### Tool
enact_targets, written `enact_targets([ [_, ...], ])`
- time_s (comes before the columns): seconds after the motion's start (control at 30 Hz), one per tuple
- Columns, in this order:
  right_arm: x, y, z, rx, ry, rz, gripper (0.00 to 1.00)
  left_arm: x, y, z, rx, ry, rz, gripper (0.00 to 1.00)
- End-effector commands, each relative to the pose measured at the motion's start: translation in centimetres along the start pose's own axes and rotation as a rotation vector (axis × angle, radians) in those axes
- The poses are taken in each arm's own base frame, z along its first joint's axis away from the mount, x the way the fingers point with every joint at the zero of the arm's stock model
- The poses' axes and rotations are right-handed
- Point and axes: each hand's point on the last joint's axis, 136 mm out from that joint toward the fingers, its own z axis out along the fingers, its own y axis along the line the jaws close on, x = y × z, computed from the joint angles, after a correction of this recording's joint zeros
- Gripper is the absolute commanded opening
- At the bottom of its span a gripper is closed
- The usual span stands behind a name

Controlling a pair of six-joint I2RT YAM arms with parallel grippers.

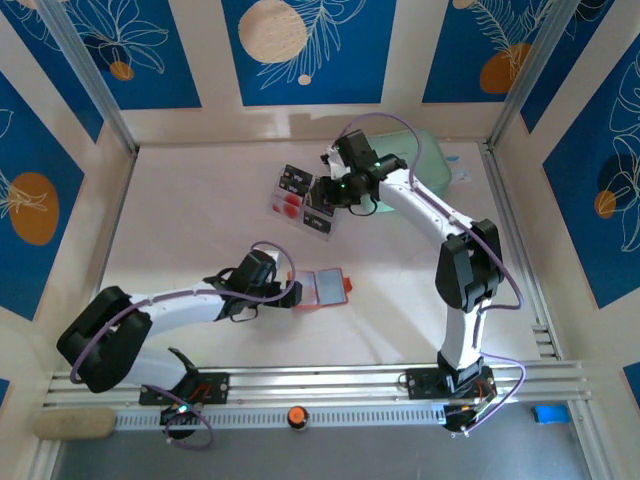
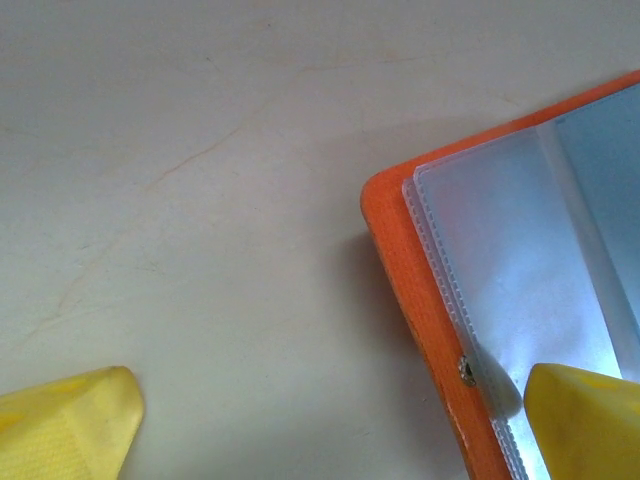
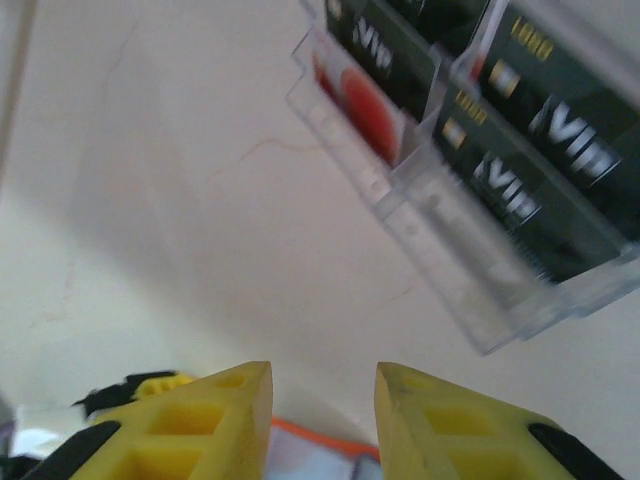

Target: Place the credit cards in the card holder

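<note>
The credit cards [image 3: 500, 150] are stood just ahead of the narrow, empty right claw [image 3: 323, 395], the card holder [image 2: 430, 300] is straddled by the wide left claw [image 2: 330, 425], and the rack [image 3: 450, 290] could be toppled by a skewed reach.

Both arms have white-shelled links with black joint housings, left arm [image 1: 175, 303] and right arm [image 1: 425, 205] alike; a lilac cable [image 1: 262, 243] loops along each. A green light [image 1: 341, 185] glows on the right wrist. Bright yellow plastic throughout: right fingers [image 3: 215, 425] with moulded rectangular recesses, left fingers [image 2: 60, 425] finely textured
</note>
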Motion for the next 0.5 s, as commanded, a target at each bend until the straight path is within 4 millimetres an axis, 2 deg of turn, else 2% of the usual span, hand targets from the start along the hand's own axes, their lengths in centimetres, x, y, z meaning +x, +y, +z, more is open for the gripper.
enact_targets([
  [0.0, 1.2, -2.4, 1.8, 0.183, 0.082, -0.176, 0.33, 2.4, 2.4, 0.6, -0.085, 0.067, 0.009, 1.0],
  [0.23, 1.6, -3.2, 4.7, 0.343, 0.147, -0.382, 0.33, 2.3, 2.4, 0.7, -0.085, 0.066, 0.009, 1.0],
  [0.47, 1.5, -4.3, 6.1, 0.41, 0.164, -0.408, 0.33, 2.6, 2.5, 0.8, -0.085, 0.07, 0.005, 1.0],
])
